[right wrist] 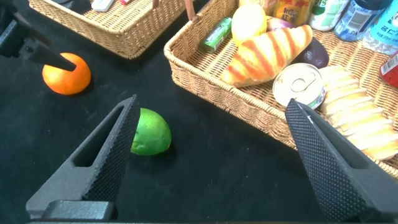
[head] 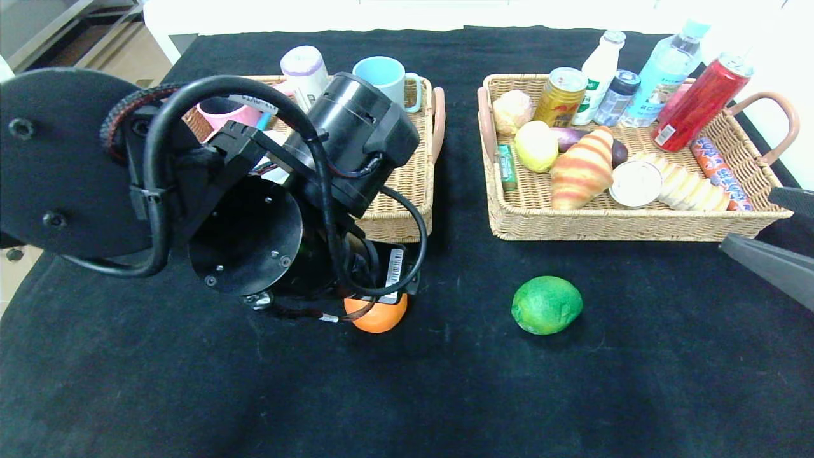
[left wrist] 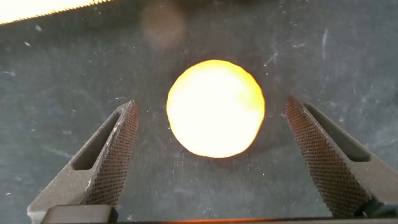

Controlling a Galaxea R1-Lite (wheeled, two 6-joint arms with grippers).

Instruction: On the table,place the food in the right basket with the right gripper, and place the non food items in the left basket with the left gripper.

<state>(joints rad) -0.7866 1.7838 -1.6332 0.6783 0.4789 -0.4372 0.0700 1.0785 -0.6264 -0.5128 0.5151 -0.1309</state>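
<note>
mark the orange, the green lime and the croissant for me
round orange fruit (left wrist: 215,107), left wrist view, centre of its top.
round green lime (head: 546,305), head view, middle of its skin.
striped croissant (head: 582,168), head view, mid-body.

The table (head: 445,394) wears a matt black cloth, faintly linty and scuffed. Both baskets (head: 636,222) are woven wicker, rough and straw-coloured, with smooth tan handles. Inside the right basket, the croissant (head: 582,168) looks like glossy moulded plastic, the gold can (head: 559,95) and red can (head: 696,105) are shiny metal, and the clear bottle (head: 661,73) is plastic. In front of that basket, the lime (head: 547,305) has a dull, pebbled skin; the orange (head: 381,318) looks smoother. The mugs (head: 385,73) in the left basket are glazed and smooth. The left gripper (left wrist: 214,158) has 2 grey fingers with cross-hatched, rough pads (left wrist: 121,149).
</note>
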